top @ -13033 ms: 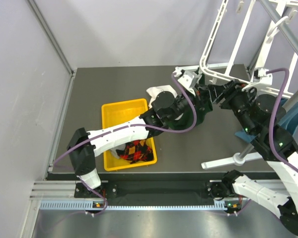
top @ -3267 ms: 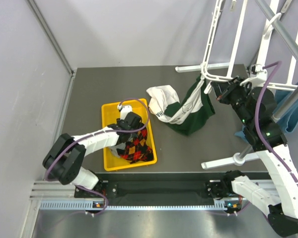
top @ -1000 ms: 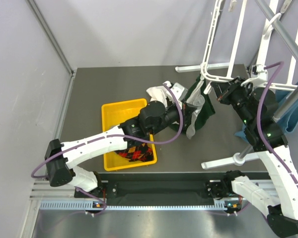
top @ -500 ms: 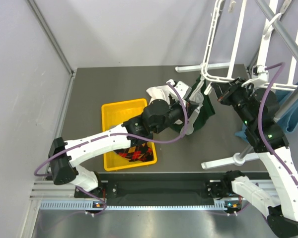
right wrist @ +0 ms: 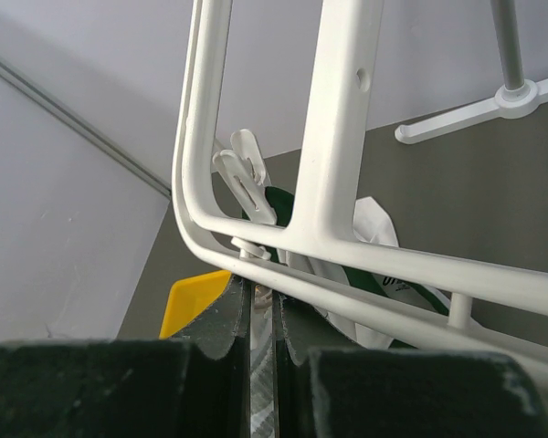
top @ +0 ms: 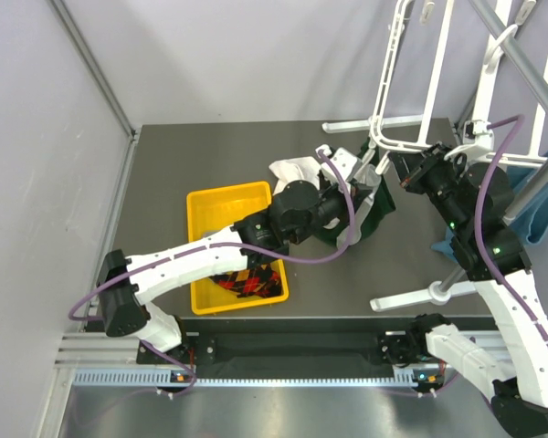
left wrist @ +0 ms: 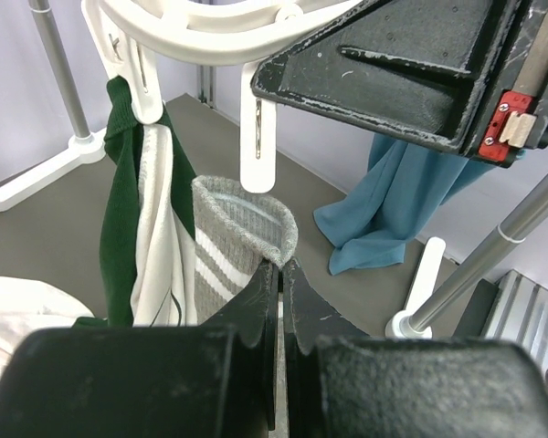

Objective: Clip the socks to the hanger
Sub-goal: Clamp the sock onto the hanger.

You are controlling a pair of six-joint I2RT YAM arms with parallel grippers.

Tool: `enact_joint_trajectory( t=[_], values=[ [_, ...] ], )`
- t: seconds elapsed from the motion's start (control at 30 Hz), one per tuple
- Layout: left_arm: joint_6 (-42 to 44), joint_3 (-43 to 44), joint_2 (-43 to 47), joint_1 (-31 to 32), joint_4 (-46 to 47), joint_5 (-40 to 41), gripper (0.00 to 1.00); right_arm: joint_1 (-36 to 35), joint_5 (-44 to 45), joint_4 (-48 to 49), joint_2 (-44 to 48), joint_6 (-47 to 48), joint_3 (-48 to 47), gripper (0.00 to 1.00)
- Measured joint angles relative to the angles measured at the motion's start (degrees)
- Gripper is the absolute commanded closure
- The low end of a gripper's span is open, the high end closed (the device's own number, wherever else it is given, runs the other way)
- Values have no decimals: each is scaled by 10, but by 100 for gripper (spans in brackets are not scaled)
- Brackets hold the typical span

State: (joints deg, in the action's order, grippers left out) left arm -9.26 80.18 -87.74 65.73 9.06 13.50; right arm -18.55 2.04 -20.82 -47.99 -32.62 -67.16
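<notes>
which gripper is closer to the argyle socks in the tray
Left. The left gripper, pinching a grey sock, is beyond the argyle socks; the right gripper is farther right at the hanger.

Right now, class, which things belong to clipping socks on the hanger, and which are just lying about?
Job: grey sock, patterned socks in the yellow tray, hanger, clip.
Lying about: blue cloth, green and white cloth, metal stand.

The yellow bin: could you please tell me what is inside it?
Argyle socks lie at the near end of the yellow bin; the left arm hides its middle.
</notes>
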Motion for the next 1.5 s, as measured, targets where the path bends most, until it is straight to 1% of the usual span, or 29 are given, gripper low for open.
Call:
enact_joint_trajectory(
  t=[0.83, 0.9, 0.93, 1.0, 1.07, 1.1, 1.13, 1.2, 1.23, 1.27, 1.3, 1.37, 1.4, 1.47, 1.5],
  values=[
    [24, 35, -12, 12, 11, 20, 100, 0, -11, 1, 0, -2, 0, 100],
    [24, 37, -16, 12, 11, 21, 100, 0, -12, 0, 1, -2, 0, 98],
    [24, 38, -17, 12, 11, 22, 100, 0, -12, 0, 2, -3, 0, 93],
    [24, 39, -20, 12, 10, 23, 100, 0, -14, 0, 4, -5, 0, 89],
    [24, 40, -20, 12, 10, 24, 100, 0, -15, 0, 6, -6, 0, 81],
    [24, 40, -20, 12, 10, 25, 100, 1, -15, -1, 6, -7, 0, 75],
    [24, 40, -20, 12, 11, 26, 100, 1, -16, -2, 6, -8, 0, 62],
    [23, 41, -20, 12, 11, 30, 100, 1, -19, -10, 6, -7, -1, 52],
    [22, 41, -20, 12, 10, 32, 100, 1, -23, -22, 6, -7, -1, 44],
    [21, 41, -20, 12, 10, 36, 100, 1, -25, -33, 6, -6, -1, 39],
    [19, 41, -20, 12, 11, 40, 100, 1, -27, -42, 5, -5, -2, 33],
    [17, 41, -20, 12, 11, 47, 100, 1, -30, -62, 3, -2, -5, 26],
    [17, 41, -20, 12, 11, 53, 100, 1, -33, -75, 2, 0, -10, 19],
    [16, 41, -20, 12, 11, 65, 100, 1, -36, -94, 2, 6, -20, 12],
    [15, 41, -20, 12, 11, 73, 100, 1, -37, -106, 2, 10, -28, 6]
  ],
)
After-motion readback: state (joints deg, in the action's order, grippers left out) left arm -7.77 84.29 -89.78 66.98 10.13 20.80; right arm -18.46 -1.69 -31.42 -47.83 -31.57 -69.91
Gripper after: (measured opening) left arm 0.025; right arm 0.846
